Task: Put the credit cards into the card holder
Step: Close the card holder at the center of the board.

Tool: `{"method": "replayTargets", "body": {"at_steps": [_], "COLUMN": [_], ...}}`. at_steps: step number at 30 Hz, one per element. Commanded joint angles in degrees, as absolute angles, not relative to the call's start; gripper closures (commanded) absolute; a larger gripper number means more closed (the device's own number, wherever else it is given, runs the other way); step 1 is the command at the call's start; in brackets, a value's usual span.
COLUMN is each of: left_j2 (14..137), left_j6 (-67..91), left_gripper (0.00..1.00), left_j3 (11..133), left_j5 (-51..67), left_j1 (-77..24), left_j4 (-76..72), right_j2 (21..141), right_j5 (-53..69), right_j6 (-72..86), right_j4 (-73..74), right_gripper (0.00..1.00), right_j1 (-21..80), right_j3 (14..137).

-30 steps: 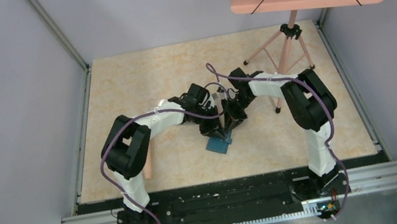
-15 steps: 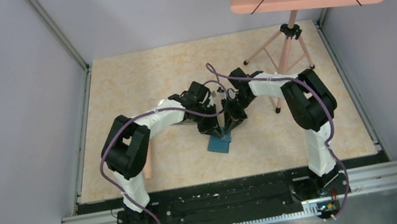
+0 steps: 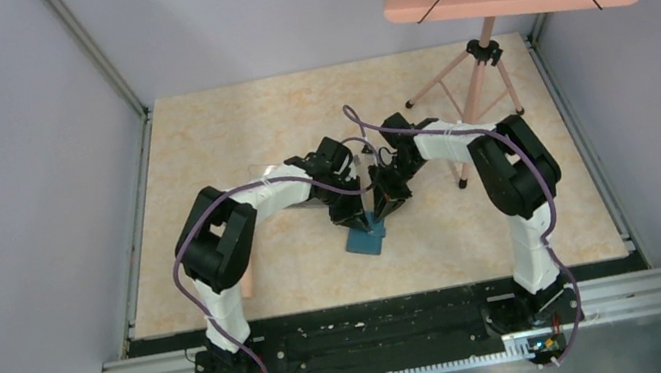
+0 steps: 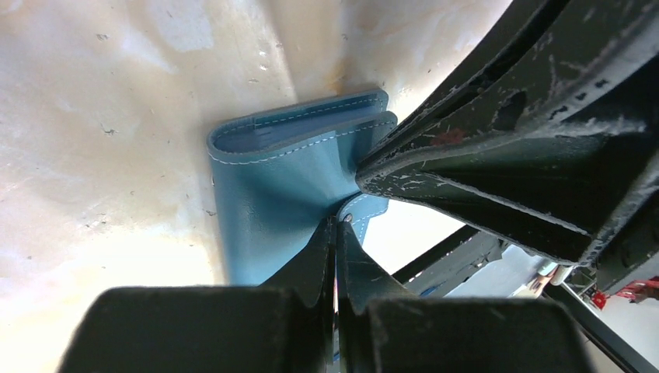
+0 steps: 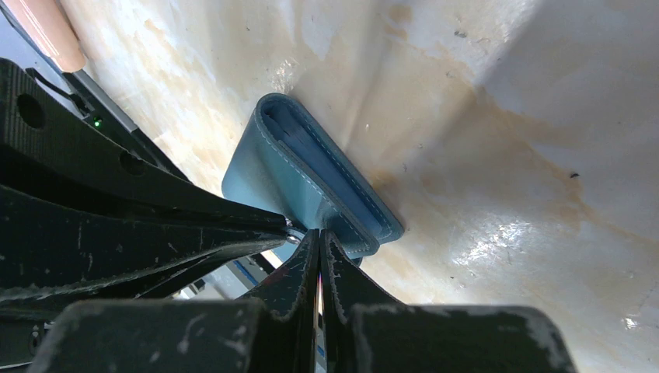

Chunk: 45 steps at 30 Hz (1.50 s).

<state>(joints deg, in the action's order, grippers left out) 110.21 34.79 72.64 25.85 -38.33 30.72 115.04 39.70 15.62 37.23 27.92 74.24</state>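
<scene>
Has just closed the left gripper [image 4: 336, 227]: fingers together at the snap-tab edge of the wallet [image 4: 272, 186]. Holds the right gripper [image 5: 319, 235] closed too, tip against the same edge from the other side. Cannot tell whether either pinches a flap. Leaves the wallet folded on the table [image 3: 198, 148], between the arms. Suggests opening is only starting; shows no cards. Note crowding: tips almost touching. Keep clear of the stand [image 3: 477, 86] behind the right arm and the pink rod [image 5: 47, 27] by the left.
</scene>
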Motion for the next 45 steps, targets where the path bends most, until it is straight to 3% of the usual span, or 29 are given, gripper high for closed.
{"method": "replayTargets", "body": {"at_steps": [1,20,45], "left_j2": [110.3,105.2,107.9], "left_j6": [34.2,34.5,34.4], "left_gripper": [1.0,1.0,1.0], "left_j3": [74.1,72.5,71.4], "left_j5": [24.3,19.8,21.9], "left_j1": [-38.4,-38.3,-38.3], "left_j4": [30.7,29.3,30.4], "right_j2": [115.2,115.7,115.9], "right_j5": [39.2,38.0,37.8], "right_j6": [15.1,15.4,14.9], "right_j4": [36.2,36.3,37.1], "right_gripper": [1.0,1.0,1.0], "right_j1": [28.4,28.4,28.4], "right_j3": [73.6,73.3,73.7]}}
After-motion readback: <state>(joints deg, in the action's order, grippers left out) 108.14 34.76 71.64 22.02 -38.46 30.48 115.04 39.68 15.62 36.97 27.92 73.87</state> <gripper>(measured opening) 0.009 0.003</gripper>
